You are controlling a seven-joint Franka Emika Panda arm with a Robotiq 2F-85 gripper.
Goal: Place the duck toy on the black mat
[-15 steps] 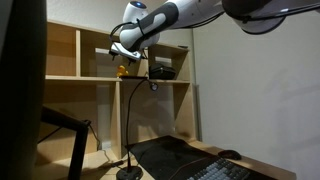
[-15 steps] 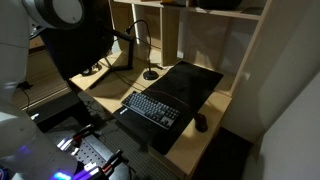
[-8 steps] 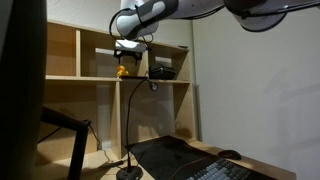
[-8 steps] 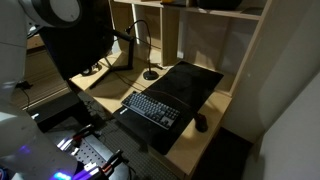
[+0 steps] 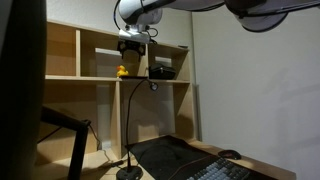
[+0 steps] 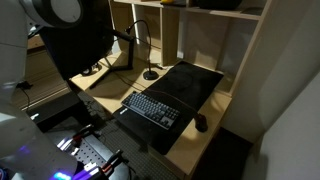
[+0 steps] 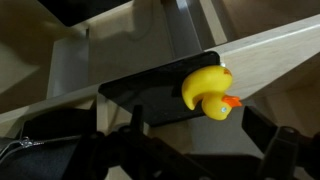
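The duck toy (image 5: pixel 122 72) is tiny and yellow with an orange beak. It sits on the upper wooden shelf (image 5: pixel 95 77). My gripper (image 5: pixel 131 44) hangs just above it and slightly to the right, apart from it. In the wrist view the duck (image 7: pixel 207 92) lies ahead of my open gripper (image 7: pixel 205 150), its dark fingers (image 7: pixel 281 143) spread wide and empty. The black mat (image 5: pixel 165 155) lies flat on the desk far below and also shows in an exterior view (image 6: pixel 190 82). The gripper is out of that view.
A black box (image 5: pixel 160 71) stands on the shelf right of the duck. A keyboard (image 6: pixel 152 108) and a mouse (image 6: pixel 201 123) sit at the mat's near end. A gooseneck stand (image 6: pixel 150 73) rises at the mat's far corner. Shelf uprights flank the duck.
My arm has moved level and turned a little above the shelf. The duck has stayed in place on the shelf.
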